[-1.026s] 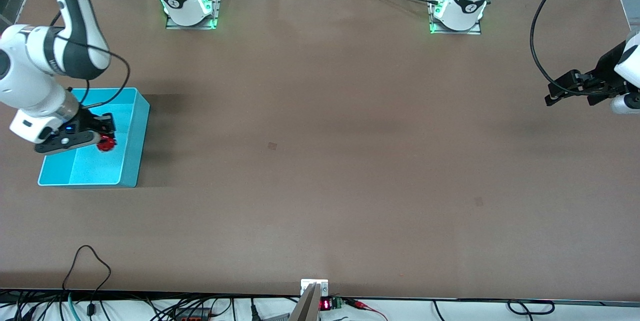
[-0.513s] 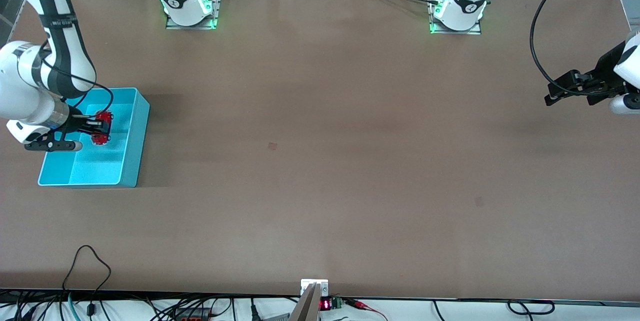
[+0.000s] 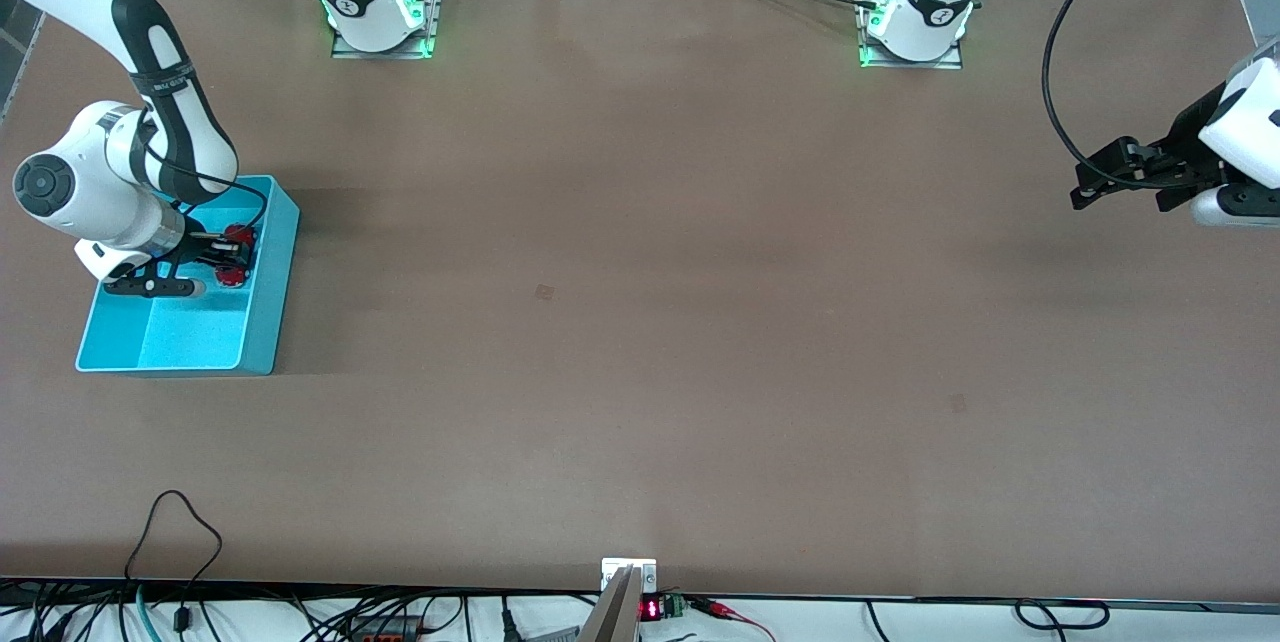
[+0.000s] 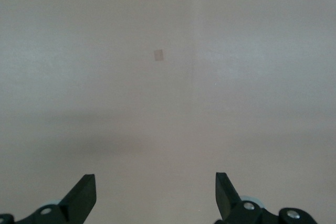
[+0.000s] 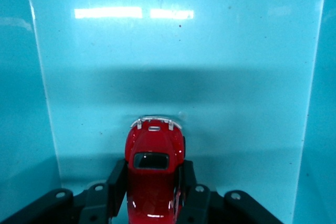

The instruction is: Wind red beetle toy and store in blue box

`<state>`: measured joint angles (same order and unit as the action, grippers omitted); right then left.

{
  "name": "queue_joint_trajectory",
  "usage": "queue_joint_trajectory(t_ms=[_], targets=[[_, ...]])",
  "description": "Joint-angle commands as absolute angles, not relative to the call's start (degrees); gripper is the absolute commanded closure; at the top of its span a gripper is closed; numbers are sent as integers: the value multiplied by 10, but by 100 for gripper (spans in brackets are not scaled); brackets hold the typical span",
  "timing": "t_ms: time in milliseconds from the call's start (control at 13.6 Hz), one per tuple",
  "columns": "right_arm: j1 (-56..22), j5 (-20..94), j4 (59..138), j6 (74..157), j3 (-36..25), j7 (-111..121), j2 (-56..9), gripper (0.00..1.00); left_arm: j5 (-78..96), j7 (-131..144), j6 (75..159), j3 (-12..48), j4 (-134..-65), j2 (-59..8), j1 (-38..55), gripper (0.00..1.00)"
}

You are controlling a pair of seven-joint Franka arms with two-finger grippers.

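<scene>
Right gripper (image 3: 232, 255) down inside the blue box (image 3: 262, 322), clamped on the red beetle toy (image 5: 154, 170); left gripper (image 4: 155, 195) waiting, spread apart.

1 red beetle toy (image 3: 236, 254), 1 blue box (image 3: 262, 327), 2 hands: right hand (image 3: 226, 256), left hand (image 3: 1092, 184).
</scene>
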<state>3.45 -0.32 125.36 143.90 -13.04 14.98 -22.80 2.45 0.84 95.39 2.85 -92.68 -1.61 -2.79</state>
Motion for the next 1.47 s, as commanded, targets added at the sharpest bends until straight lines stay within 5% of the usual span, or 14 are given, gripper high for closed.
queue_joint_trajectory(t_ms=[0,73,659,1026,1392], targets=[[40,4,1259,1440,-128,161,-229,22,25,3,943,30,-921,-16,-33,0],[38,4,1257,1438,-129,161,-223,0,25,6,942,31,-920,-16,-33,0],[31,-1,1087,1164,-104,161,-77,0,25,8,930,27,-918,-17,-33,0],[34,-12,927,947,-35,105,-51,0,25,8,933,29,-917,-17,-33,0],[38,-26,869,850,-15,100,-14,0,25,8,933,31,-914,-17,-32,0]])
